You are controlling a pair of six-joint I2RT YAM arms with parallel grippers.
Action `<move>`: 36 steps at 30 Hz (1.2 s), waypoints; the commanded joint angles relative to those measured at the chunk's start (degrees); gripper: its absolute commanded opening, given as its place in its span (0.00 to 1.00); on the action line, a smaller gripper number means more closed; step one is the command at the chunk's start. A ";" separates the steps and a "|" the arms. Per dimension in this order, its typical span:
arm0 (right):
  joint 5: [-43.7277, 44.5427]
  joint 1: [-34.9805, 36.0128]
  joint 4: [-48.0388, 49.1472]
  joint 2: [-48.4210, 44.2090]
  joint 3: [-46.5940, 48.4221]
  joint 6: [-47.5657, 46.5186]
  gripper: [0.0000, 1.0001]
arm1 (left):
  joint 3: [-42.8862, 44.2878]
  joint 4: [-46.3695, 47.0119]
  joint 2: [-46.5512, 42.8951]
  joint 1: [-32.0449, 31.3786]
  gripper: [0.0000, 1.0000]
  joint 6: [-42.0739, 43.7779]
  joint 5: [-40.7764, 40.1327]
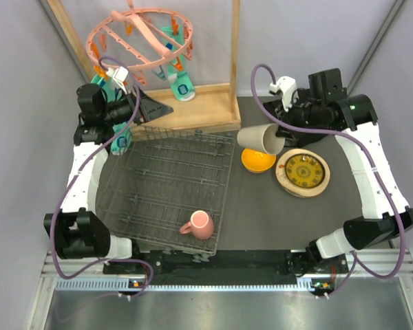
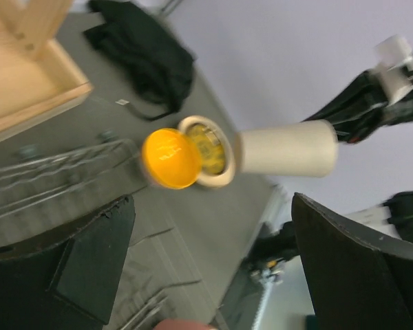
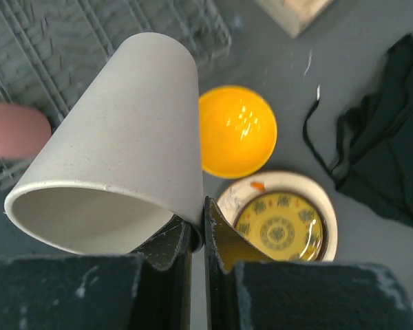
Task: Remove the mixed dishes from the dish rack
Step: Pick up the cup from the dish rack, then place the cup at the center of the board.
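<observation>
The beige cup [image 1: 260, 139] hangs tilted on its side above the mat, right of the dish rack [image 1: 165, 185]. My right gripper [image 1: 282, 141] is shut on the cup's rim [image 3: 117, 158], one finger inside and one outside [image 3: 204, 213]. Below it lie the orange bowl [image 1: 258, 160] [image 3: 236, 130] and a small yellow patterned plate [image 1: 303, 172] [image 3: 279, 227] stacked on a cream plate. The pink mug [image 1: 199, 225] lies on the rack near its front right corner. My left gripper [image 1: 151, 106] [image 2: 210, 227] hovers open and empty over the rack's far left corner.
A wooden frame [image 1: 186, 113] with a pink peg hanger [image 1: 141, 38] and hanging teal items stands behind the rack. A black cloth [image 3: 385, 137] [image 2: 144, 62] lies on the mat at the far right, beyond the plates.
</observation>
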 commanded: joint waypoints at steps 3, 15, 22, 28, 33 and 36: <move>2.65 -1.87 -15.68 0.63 -5.37 -8.04 0.00 | 5.61 -31.60 -0.54 0.18 0.99 33.79 -10.45; 12.05 -2.14 -22.28 3.35 -12.49 -13.76 0.00 | 7.90 -43.76 1.22 0.10 0.98 47.78 -19.87; 14.17 -0.30 -20.26 7.48 -14.52 -12.10 0.00 | 7.20 -45.08 1.13 0.10 0.98 50.60 -23.12; 14.17 2.25 -19.91 8.89 -15.13 -11.48 0.00 | 6.94 -46.48 1.13 0.10 0.98 52.54 -24.00; 14.61 3.75 -19.65 9.77 -15.05 -10.95 0.00 | 6.32 -46.49 0.70 0.18 0.98 53.33 -24.09; 14.61 4.28 -20.17 9.95 -15.04 -11.30 0.00 | 5.88 -46.66 0.78 0.10 0.98 53.42 -23.48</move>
